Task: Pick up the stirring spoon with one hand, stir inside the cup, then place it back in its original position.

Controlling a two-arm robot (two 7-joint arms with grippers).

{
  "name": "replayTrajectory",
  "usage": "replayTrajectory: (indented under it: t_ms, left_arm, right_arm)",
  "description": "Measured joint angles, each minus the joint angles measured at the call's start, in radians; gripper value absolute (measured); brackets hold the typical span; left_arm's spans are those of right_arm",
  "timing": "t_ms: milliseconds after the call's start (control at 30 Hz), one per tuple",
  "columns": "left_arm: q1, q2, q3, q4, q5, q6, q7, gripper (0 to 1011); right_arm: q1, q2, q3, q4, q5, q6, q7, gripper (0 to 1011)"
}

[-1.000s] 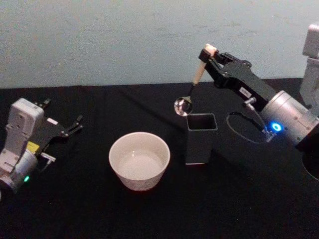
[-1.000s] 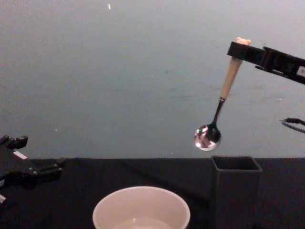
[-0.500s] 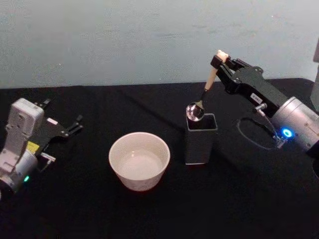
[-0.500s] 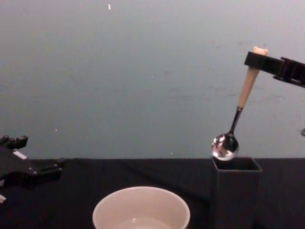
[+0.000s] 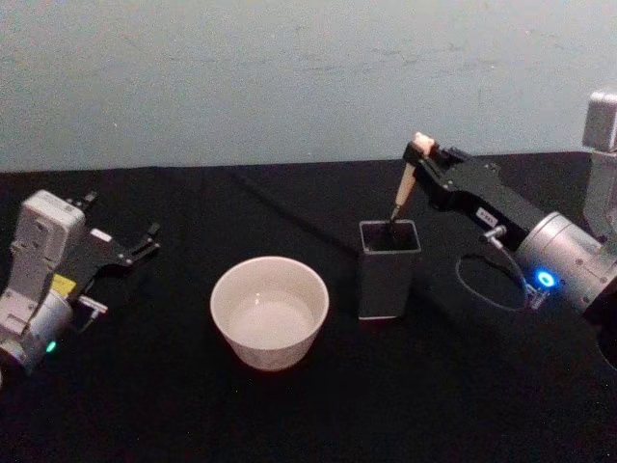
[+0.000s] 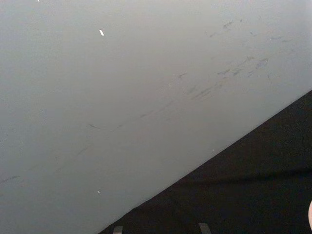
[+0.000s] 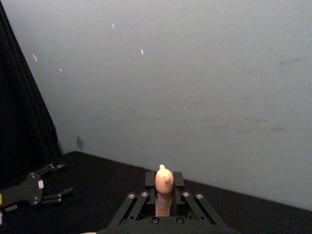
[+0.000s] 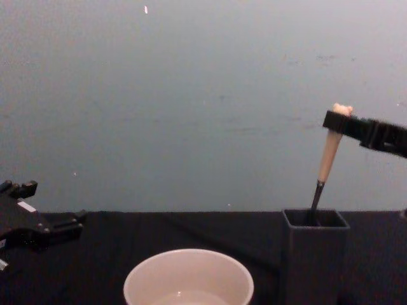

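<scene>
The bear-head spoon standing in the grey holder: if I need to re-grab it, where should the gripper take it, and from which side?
Grip the small metal spoon with the cream bear-head handle high on its handle, coming from the robot's right as the right gripper holds it now. Its bowl sits inside the dark grey square-mouthed holder, so just the handle and thin neck stand clear, leaning right.

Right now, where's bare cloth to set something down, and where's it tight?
Free: the black tablecloth in front of the wide cream-white cup, and the stretch between that cup and the parked left end effector. Crowded: around the dark grey square-mouthed holder, where the right end effector holds the cream-handled bear-head stirring spoon, its bowl down inside.
</scene>
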Motion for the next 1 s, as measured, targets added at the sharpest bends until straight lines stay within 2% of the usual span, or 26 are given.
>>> replayTrajectory:
  t_ms: [467, 1000]
  left_arm:
    - [0.000, 0.000, 0.000, 0.000, 0.000, 0.000, 0.000, 1001]
    - [0.000, 0.000, 0.000, 0.000, 0.000, 0.000, 0.000, 1001]
  right_arm:
    - [0.011, -0.023, -0.028, 0.072, -0.042, 0.016, 0.000, 214]
    - [-0.002, -0.025, -0.030, 0.088, -0.045, 0.049, 0.005, 214]
